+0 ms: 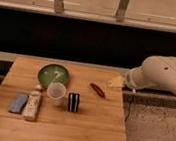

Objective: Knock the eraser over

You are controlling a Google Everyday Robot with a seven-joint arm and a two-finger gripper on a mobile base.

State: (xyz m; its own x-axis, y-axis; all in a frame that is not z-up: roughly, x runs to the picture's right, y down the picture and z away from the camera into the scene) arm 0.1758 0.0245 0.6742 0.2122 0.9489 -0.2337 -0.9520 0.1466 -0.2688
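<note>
Items on the wooden table [86,130], listed left to right, positions taken from the gripper.

1. Blue-grey pad [18,102]: flat, lying at the table's left edge, farthest to the left of the gripper and nearer the camera than it.
2. Cream bottle [33,104]: tube-like, lying just beside the pad on its right, far left of the gripper.
3. Green plate [54,74]: round, with pale marks on its face, well to the left of the gripper and at about the same depth on the table.
4. Translucent cup [56,91]: upright, at the plate's near rim (touching or just overlapping in view, cannot tell which).
5. Eraser [73,102]: dark block with white vertical stripes, standing upright just to the right of the cup. It is to the left of the gripper and nearer the camera, apart from it and not touched.
6. Red item [97,90]: small, elongated, lying slantwise between the eraser and the gripper.
7. Pale yellow item [116,81]: at the table's far right corner, right beside the gripper in view, on its left; contact cannot be told.
8. Gripper [125,82]: at the table's far right edge, well above the corner; whether it is apart or together cannot be told.
9. White arm [166,75]: reaches in from the right edge of the view to the gripper.
</note>
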